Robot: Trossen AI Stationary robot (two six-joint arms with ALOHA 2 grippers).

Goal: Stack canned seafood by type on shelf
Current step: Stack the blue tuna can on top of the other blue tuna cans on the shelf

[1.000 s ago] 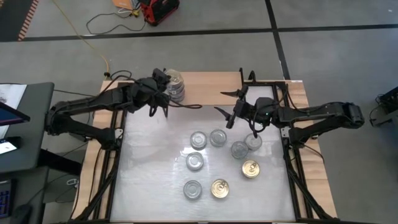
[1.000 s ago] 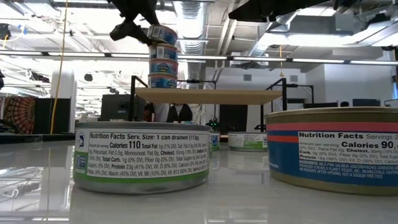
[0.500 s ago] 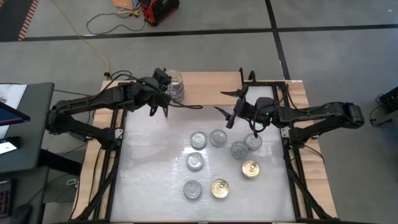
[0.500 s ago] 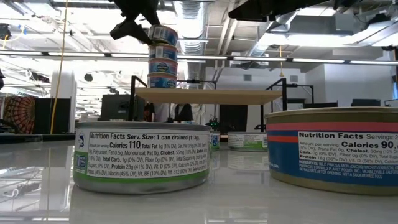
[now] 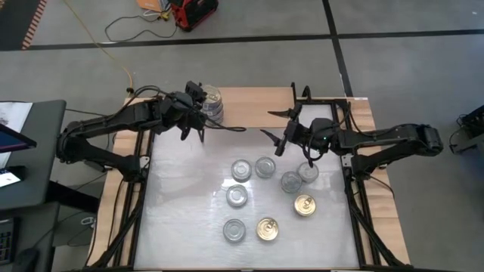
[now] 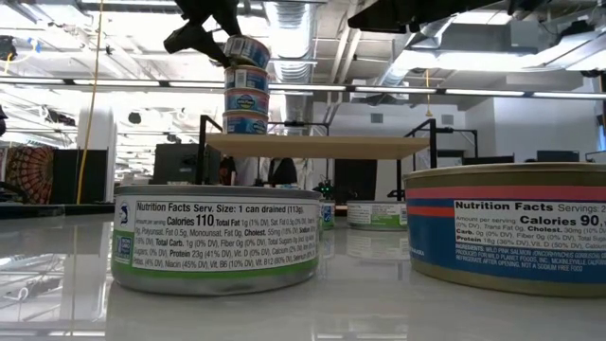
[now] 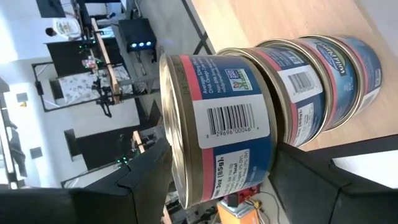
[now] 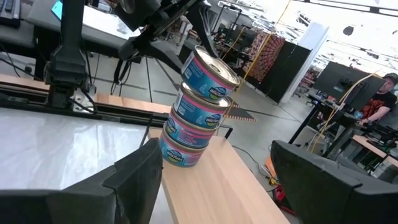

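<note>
Eight loose tins lie on the white tabletop [image 5: 181,219], nearest first: a silver-topped tin [image 5: 234,230] beside a gold-topped tin [image 5: 267,228], then another gold-topped one [image 5: 305,205] to the right, and five more silver ones farther in. Above the rightmost of these hangs the right gripper [image 5: 275,134], its jaws spread wide and holding nothing. Beyond the tins stands the shelf [image 5: 257,106], a light-wood board at the table's far edge. On the shelf's left part rises a stack of cans [image 6: 246,98]. The left gripper [image 7: 217,180] is clamped on the top can [image 7: 214,130] of that stack, which sits tilted, its lower edge touching the can beneath. A person [image 8: 378,99] sits far off in the room.
</note>
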